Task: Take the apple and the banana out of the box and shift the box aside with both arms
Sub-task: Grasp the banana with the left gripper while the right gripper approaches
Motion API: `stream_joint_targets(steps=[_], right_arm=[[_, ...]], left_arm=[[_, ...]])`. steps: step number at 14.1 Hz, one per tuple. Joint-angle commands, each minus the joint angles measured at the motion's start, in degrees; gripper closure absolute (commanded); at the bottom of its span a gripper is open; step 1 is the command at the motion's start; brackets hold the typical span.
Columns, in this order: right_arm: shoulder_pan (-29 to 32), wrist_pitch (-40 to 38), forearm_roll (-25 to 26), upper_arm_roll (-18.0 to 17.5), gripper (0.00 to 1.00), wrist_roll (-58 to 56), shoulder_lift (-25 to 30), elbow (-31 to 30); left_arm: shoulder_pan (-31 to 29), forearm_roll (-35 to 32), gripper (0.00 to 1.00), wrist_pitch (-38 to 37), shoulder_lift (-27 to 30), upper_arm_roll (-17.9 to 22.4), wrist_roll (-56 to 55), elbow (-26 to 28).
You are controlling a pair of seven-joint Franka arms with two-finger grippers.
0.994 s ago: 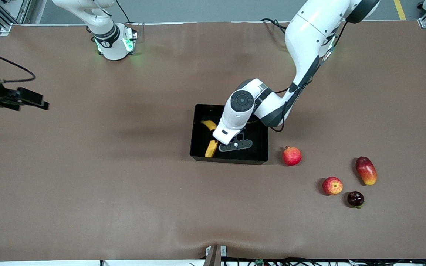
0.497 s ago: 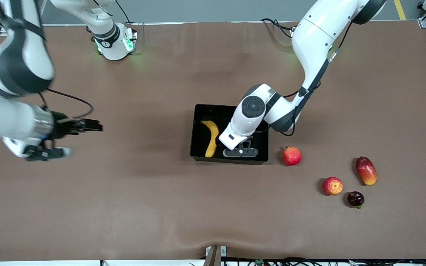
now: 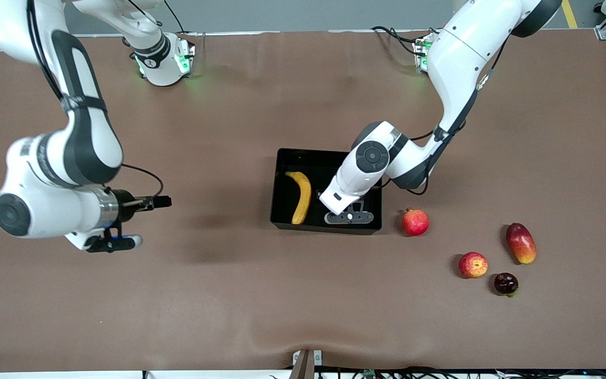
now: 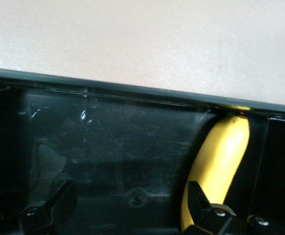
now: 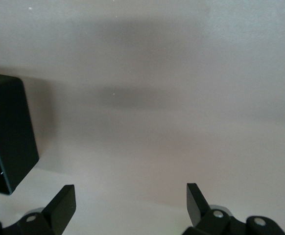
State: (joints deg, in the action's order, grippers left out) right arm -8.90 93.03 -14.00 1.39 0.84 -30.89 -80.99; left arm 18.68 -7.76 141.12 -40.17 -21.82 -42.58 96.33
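The black box point(image 3: 282, 226) sits mid-table with the yellow banana point(image 3: 301, 197) lying inside it along the wall at the right arm's end. My left gripper point(image 3: 349, 217) hangs low over the box floor beside the banana, open and empty. The left wrist view shows the banana point(image 4: 222, 154) next to one fingertip point(image 4: 196, 193), with the left gripper point(image 4: 130, 190) over the bare box floor point(image 4: 108, 142). My right gripper point(image 3: 162, 201) is over bare table, open, pointing at the box; the right wrist view shows this gripper point(image 5: 130, 192) empty and a box corner point(image 5: 8, 132). The apple point(image 3: 473, 265) lies toward the left arm's end.
A red pomegranate point(image 3: 415, 222) lies just beside the box at the left arm's end. A red-yellow mango point(image 3: 521, 242) and a dark purple fruit point(image 3: 505, 283) lie near the apple. Brown cloth covers the table.
My right arm has swung in from the table's edge toward the box. My left gripper has slid away from the banana toward the left arm's end of the box.
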Motion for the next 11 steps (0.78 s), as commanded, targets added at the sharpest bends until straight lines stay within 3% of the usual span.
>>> stream_joint_targets(steps=[1,6,11], right_arm=[[-2.0,3.8,-1.2,0.1,0.0,0.7,-0.7,0.7],[-6.6,12.1,-1.2,0.1,0.0,9.9,-3.1,0.6],[-8.3,13.7,-1.1,0.1,0.0,12.4,-3.1,0.1]], left_arm=[[0.4,-0.2,0.0,3.5,1.7,-0.4,-0.7,2.5],[3.4,-0.2,0.0,4.0,1.6,-0.3,-3.8,1.5],[4.9,-0.5,0.0,3.9,1.1,-0.3,-4.7,1.0]])
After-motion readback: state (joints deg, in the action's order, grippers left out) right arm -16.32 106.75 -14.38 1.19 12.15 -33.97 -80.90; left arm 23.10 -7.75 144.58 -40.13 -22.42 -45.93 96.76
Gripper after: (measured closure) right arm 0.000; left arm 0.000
